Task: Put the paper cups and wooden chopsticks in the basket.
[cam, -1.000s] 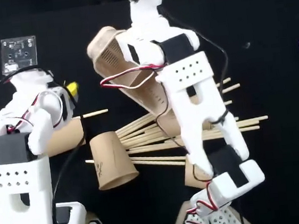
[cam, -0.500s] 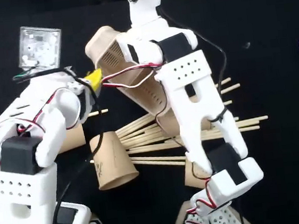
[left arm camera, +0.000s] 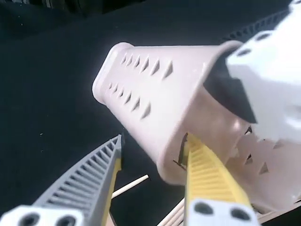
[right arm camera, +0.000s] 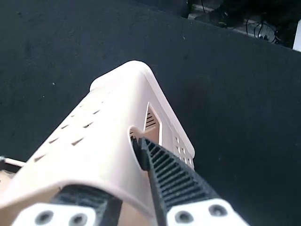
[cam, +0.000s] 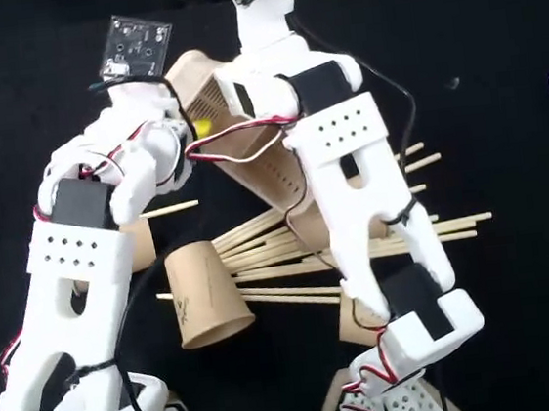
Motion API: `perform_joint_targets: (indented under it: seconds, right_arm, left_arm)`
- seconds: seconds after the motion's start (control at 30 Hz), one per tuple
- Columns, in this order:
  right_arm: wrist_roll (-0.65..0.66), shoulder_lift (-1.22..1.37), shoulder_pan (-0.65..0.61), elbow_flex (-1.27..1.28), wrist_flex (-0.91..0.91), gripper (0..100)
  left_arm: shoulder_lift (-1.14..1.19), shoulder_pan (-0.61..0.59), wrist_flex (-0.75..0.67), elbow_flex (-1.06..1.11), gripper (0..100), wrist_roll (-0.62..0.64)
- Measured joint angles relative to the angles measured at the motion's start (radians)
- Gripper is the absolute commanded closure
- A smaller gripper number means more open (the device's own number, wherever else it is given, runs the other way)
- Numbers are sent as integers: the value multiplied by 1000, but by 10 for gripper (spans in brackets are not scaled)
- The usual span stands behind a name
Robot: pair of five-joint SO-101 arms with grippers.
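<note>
Our right gripper (right arm camera: 137,157) pinches the wall of the beige perforated plastic basket (right arm camera: 108,122). Our left gripper (left arm camera: 151,143) is spread at its open end. Brown paper cups (cam: 205,296) and pale wooden chopsticks (cam: 444,229) lie at its 6 o'clock. We judge the basket is being positioned; next it needs its mouth open for loading.

The basket (cam: 202,93) is smooth matt plastic, the cups (cam: 205,296) paper, the chopsticks (cam: 284,296) bare wood.
</note>
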Motion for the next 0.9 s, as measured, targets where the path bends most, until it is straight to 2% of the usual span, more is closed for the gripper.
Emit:
perform_joint_targets:
  seconds: [0.1,0.47,0.6,0.8,0.9]
  right_arm:
    - [0,0,0,0,3,988]
    - [0,-2,-9,-2,12,987]
    - [0,-6,-9,-23,98,983]
    - [0,-100,-11,-25,210,830]
    - [-6,-178,-11,-17,213,819]
  left_arm:
    - [3,0,-8,0,956,0]
    - [3,5,-9,0,969,20]
    - [6,-2,-21,0,968,61]
    - [12,-43,-41,0,968,133]
    - [11,-43,-46,0,968,152]
